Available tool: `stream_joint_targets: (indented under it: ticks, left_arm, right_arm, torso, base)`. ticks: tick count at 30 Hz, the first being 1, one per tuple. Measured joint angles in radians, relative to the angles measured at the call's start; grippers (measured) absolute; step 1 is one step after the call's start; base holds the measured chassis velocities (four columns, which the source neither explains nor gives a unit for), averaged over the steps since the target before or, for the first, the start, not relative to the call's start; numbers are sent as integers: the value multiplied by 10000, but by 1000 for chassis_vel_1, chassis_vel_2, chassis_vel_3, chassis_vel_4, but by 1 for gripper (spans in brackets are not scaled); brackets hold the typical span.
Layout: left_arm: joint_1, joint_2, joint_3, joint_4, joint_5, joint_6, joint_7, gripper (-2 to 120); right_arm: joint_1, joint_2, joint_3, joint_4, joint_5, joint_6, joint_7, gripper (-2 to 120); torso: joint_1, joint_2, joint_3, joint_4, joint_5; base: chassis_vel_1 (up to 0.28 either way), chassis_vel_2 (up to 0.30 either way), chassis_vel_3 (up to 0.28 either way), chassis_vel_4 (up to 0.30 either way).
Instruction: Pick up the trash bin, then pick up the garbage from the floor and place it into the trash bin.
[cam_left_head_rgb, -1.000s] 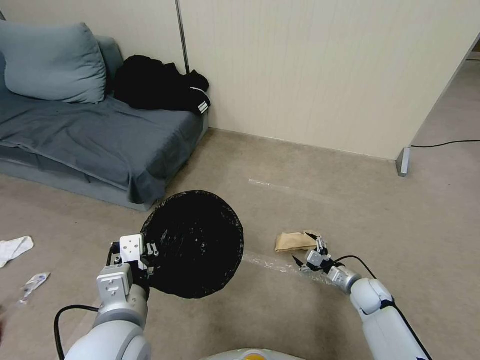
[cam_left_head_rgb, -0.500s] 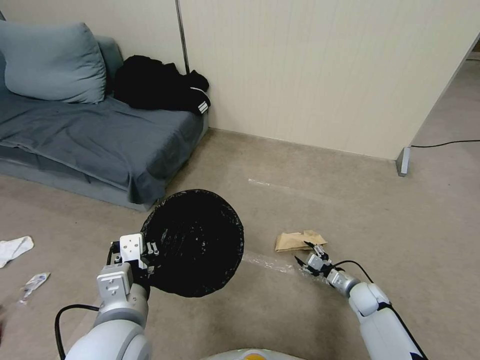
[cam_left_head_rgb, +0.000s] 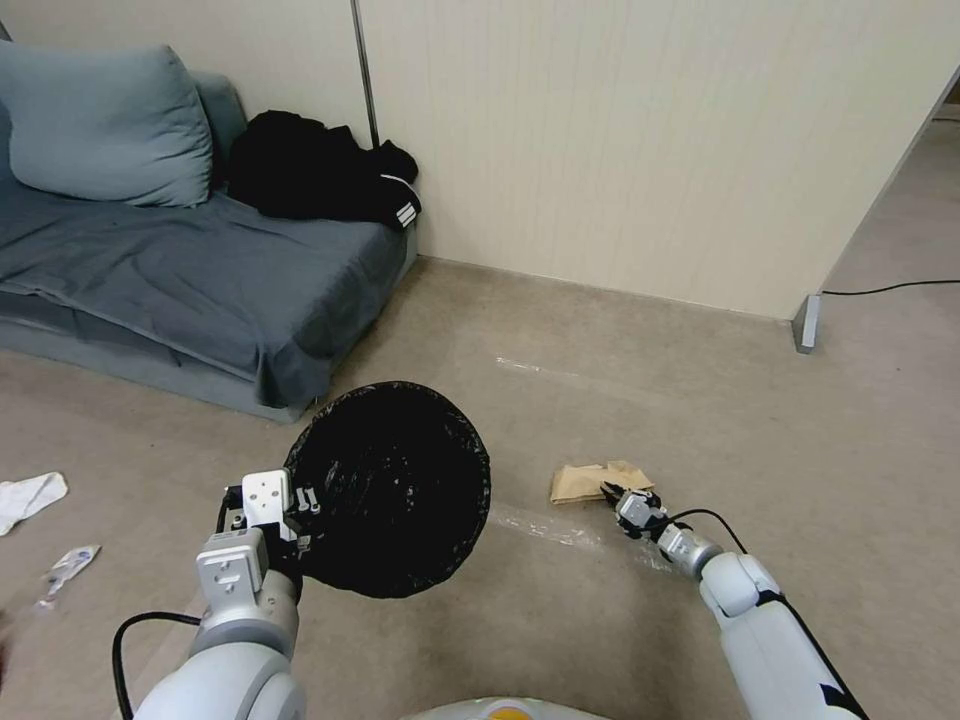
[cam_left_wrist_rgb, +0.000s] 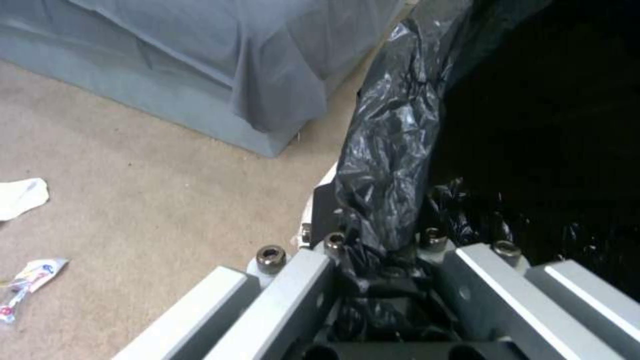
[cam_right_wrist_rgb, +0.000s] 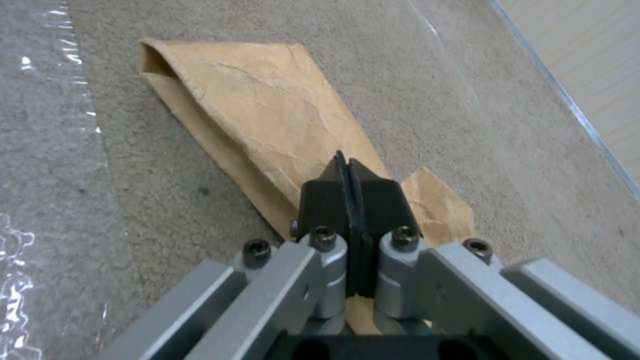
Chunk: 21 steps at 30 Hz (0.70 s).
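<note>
The trash bin, lined with a black bag, hangs tilted above the floor, its mouth facing me. My left gripper is shut on its rim. In the left wrist view the bag-covered rim runs down between the closed fingers of the left gripper. A crumpled brown paper bag lies flat on the carpet to the right. My right gripper sits at its near right edge. The right wrist view has the right gripper pressed shut over the brown paper bag.
A white tissue and a colourful wrapper lie on the carpet at far left. A grey sofa with black clothes stands at the back left. Clear tape crosses the carpet; a partition post stands at right.
My right gripper moved forward to the paper bag's edge and its fingers went from open to shut. The left arm and bin stayed almost still.
</note>
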Motion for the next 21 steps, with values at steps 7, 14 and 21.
stream_joint_targets:
  ticks: [7,14,21]
  left_arm:
    - [173,-7,-23,2,27,-12,-8,1]
    - [165,29,-26,5,36,-26,-13,1]
    - [59,81,66,8,42,-37,-14,1]
  right_arm:
    - [278,75,18,-584,-32,343,0,0]
    - [142,65,-27,-134,67,268,-4,0]
    - [-266,1,-145,593,249,23,9,10]
  torso:
    - [0,0,0,0,1]
    - [0,1,0,0,0]
    - [0,0,0,0,1]
  base:
    - [0,0,0,0]
    - [0,0,0,0]
    - [0,0,0,0]
